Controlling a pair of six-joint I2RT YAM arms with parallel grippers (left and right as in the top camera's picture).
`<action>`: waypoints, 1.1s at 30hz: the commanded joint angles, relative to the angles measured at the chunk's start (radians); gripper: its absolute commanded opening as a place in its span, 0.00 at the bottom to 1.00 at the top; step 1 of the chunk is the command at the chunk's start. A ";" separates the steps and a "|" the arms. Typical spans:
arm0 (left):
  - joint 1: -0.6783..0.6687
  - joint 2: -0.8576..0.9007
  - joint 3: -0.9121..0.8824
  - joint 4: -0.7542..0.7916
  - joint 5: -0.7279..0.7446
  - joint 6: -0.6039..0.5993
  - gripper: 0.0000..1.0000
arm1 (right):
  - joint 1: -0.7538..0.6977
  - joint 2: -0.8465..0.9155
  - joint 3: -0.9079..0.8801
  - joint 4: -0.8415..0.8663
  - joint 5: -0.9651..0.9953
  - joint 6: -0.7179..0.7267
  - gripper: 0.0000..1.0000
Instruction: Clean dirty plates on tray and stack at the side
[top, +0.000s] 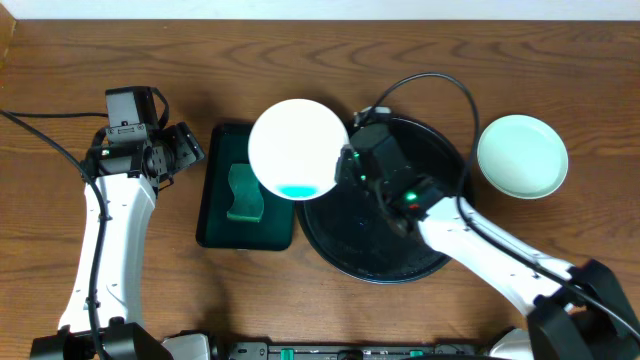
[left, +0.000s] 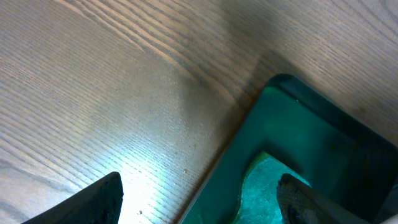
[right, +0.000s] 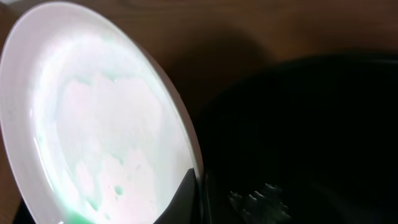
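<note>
My right gripper (top: 345, 165) is shut on the rim of a white plate (top: 298, 148), holding it tilted above the left edge of the black tray (top: 380, 250). A green smear shows at the plate's lower edge. In the right wrist view the plate (right: 99, 124) fills the left side, its rim pinched in my right gripper (right: 198, 186), with the black tray (right: 311, 124) behind. A second, pale mint plate (top: 522, 155) lies on the table right of the tray. My left gripper (top: 185, 150) stands open and holds nothing, above the table at the green tray's upper left corner.
A rectangular dark green tray (top: 225, 225) with a green sponge (top: 243, 193) lies left of the black tray. In the left wrist view my left gripper (left: 199, 205) spans that tray's rim (left: 298, 124) and the sponge (left: 267, 186). A black cable arcs over the black tray's far side.
</note>
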 joint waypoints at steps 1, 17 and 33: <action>0.003 -0.002 0.017 0.000 -0.009 0.002 0.79 | 0.043 0.051 0.014 0.042 0.058 0.025 0.01; 0.003 -0.002 0.017 0.000 -0.009 0.002 0.79 | 0.107 0.143 0.014 0.183 0.102 0.116 0.01; 0.003 -0.002 0.017 0.000 -0.009 0.002 0.80 | -0.044 0.142 0.014 0.135 -0.294 0.441 0.01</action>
